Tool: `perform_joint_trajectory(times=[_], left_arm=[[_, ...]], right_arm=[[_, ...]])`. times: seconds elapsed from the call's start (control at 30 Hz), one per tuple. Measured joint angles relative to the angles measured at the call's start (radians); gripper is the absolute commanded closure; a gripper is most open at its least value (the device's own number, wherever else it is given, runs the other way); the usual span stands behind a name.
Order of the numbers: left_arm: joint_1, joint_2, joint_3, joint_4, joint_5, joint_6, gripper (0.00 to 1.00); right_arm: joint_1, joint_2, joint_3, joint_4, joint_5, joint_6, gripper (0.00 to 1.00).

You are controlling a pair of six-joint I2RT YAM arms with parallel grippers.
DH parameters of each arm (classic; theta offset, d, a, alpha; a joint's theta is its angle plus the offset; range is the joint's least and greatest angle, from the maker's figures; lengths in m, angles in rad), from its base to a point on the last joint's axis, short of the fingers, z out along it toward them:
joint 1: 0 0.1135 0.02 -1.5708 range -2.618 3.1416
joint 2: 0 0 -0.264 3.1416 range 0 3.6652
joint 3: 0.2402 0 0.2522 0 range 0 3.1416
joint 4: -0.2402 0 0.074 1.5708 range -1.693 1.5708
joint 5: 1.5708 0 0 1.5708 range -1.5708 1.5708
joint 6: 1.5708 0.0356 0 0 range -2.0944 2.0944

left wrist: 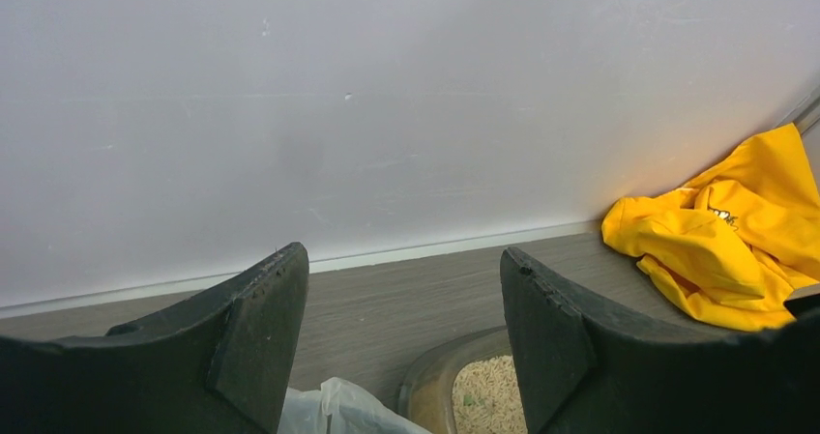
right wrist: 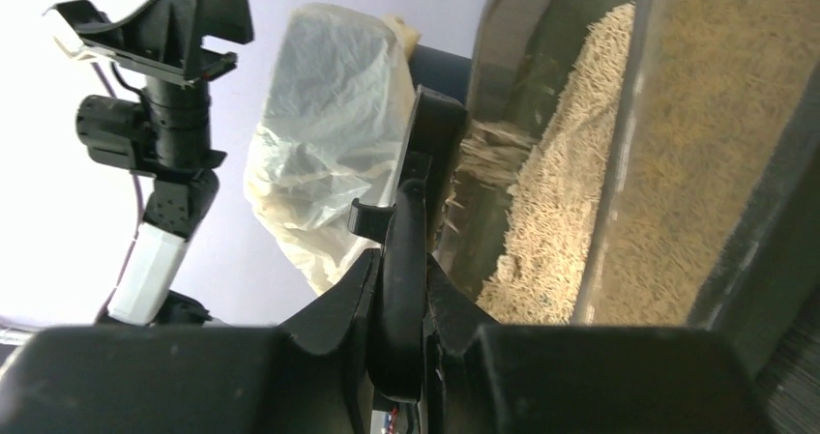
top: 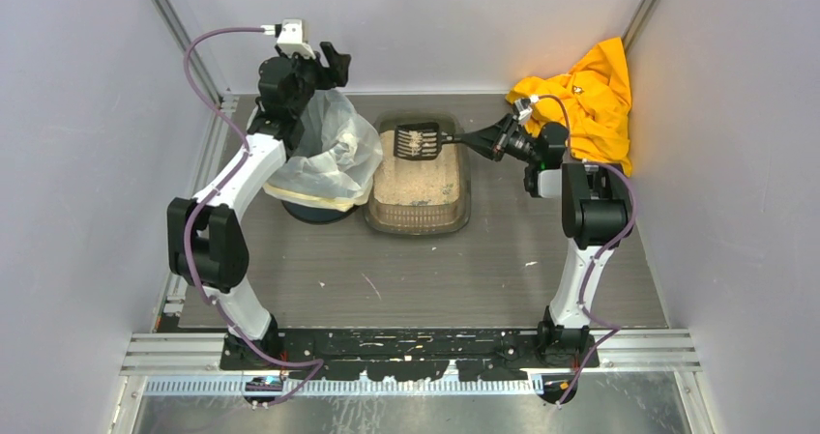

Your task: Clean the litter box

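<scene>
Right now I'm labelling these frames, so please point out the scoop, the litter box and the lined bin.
scoop (top: 418, 142): top view, on its slotted head.
litter box (top: 418, 223): top view, on its near wall.
lined bin (top: 329, 154): top view, on the bag liner.

Pale grey walls (top: 416, 28) on three sides; grey wood-grain floor (top: 435, 279); even light.

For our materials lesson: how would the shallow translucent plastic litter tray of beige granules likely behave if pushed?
The shallow, wide translucent litter tray would probably slide rather than tip. Its beige granules likely make it heavy.
</scene>
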Motion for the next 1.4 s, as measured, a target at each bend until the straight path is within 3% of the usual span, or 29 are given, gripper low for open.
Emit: perform_joint_trajectory(times=[0.27,1.03,1.4], left_arm=[[0.0,0.007,0.003,0.002,0.0,-0.002,0.28],[0.0,0.008,0.003,-0.001,-0.01,-0.002,0.28],[0.003,0.005,0.006,-0.05,-0.068,0.014,0.24]], right_arm=[[-0.042,-0.024,-0.003,-0.15,-0.012,-0.109,0.99],[-0.048,-0.05,0.002,-0.218,-0.038,-0.116,0.99],[-0.058,-0.084,0.235,-0.428,-0.039,-0.06,0.99]])
